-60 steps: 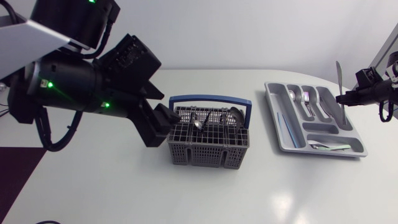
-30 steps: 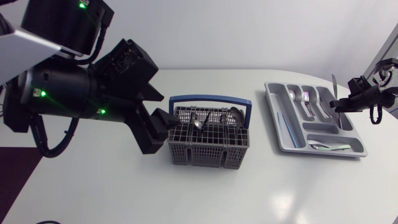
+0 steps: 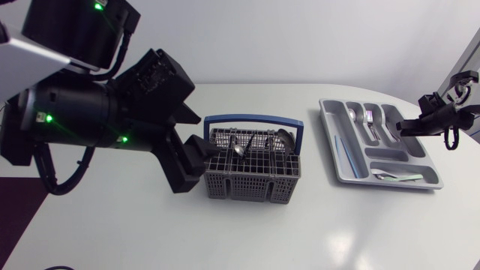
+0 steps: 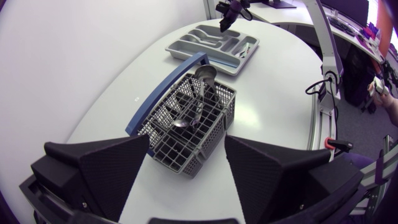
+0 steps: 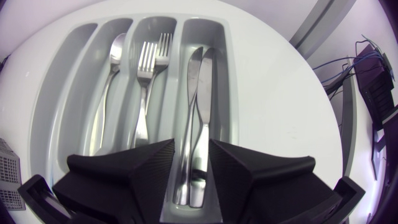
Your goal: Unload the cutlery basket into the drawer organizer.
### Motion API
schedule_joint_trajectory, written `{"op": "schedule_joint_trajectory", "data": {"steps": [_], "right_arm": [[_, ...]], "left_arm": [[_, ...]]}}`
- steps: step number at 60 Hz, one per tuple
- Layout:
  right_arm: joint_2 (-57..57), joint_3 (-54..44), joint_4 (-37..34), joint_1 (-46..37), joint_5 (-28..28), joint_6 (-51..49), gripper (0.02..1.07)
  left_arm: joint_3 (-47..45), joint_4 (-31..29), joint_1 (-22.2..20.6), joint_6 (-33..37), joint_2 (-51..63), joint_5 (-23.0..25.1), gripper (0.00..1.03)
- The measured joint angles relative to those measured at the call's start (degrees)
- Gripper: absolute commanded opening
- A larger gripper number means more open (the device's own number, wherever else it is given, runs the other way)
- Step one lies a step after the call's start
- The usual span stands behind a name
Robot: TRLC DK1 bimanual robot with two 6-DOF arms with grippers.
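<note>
While the right gripper (image 5: 191, 146) hangs low over the drawer organizer's (image 5: 62, 106) knife compartment, its fingers stand narrowly apart and have let go of a knife (image 5: 189, 106). The blade lies along the slot beside a second knife (image 5: 206, 74). A low, aligned hold suited laying it down flat. Fork (image 5: 149, 62) and spoon (image 5: 115, 53) occupy neighbouring slots, sorted by type.

Left gripper (image 3: 196, 154): spread wide, empty, just beside the cutlery basket's (image 3: 251, 184) left wall. Contact unclear; probably there to steady it. The basket sits directly ahead of that gripper, with basket spoons (image 4: 179, 124) standing inside.

Judgement: knife already released; basket not yet unloaded.
</note>
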Motion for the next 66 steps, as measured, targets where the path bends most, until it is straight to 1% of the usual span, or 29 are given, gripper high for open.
{"op": "schedule_joint_trajectory", "data": {"steps": [4, 7, 12, 18, 20, 28, 38, 42, 47, 59, 66], "right_arm": [[-3.74, -2.84, 0.37, 0.13, -2.47, -0.02, 0.62], [-8.59, -7.21, 1.27, 0.52, -4.07, -0.07, 0.66], [-17.09, -13.55, 2.56, 2.12, -6.34, -0.39, 0.66], [-27.58, -20.48, 3.26, 5.62, -10.03, -1.51, 0.66], [-31.98, -23.69, 3.48, 7.45, -12.28, -2.23, 0.66], [-42.95, -32.96, 3.41, 11.82, -17.20, -4.94, 0.66], [-51.95, -41.27, 3.26, 16.55, -17.92, -7.06, 0.66], [-54.38, -44.30, 3.23, 18.21, -18.08, -7.63, 0.66], [-56.59, -47.60, 3.04, 19.87, -18.18, -7.80, 0.66], [-62.34, -54.18, 2.99, 25.59, -18.32, -7.80, 0.66], [-65.02, -55.69, 2.80, 29.86, -18.34, -7.34, 0.66]], "left_arm": [[0.00, 0.02, -0.39, 0.00, -0.52, 0.00, 0.99], [0.00, 0.04, -0.50, 0.00, -1.01, 0.00, 0.99], [-0.17, 0.35, -1.03, 0.37, -1.86, -0.24, 0.99], [-2.25, 2.82, -2.10, 1.53, -2.91, -0.44, 0.99], [-3.48, 4.11, -2.36, 2.08, -2.99, -0.42, 0.99], [-7.96, 8.57, -2.86, 5.03, -2.97, -0.37, 0.98], [-11.04, 14.10, -3.65, 6.62, -2.54, 0.31, 0.98], [-13.00, 18.99, -4.74, 7.30, -2.38, 0.28, 0.98], [-15.15, 23.23, -5.53, 7.52, -1.33, 0.33, 0.97], [-18.12, 28.20, -5.60, 7.74, 1.60, 0.50, 0.96], [-18.18, 31.36, -5.42, 7.74, 3.72, 0.46, 0.96]]}}
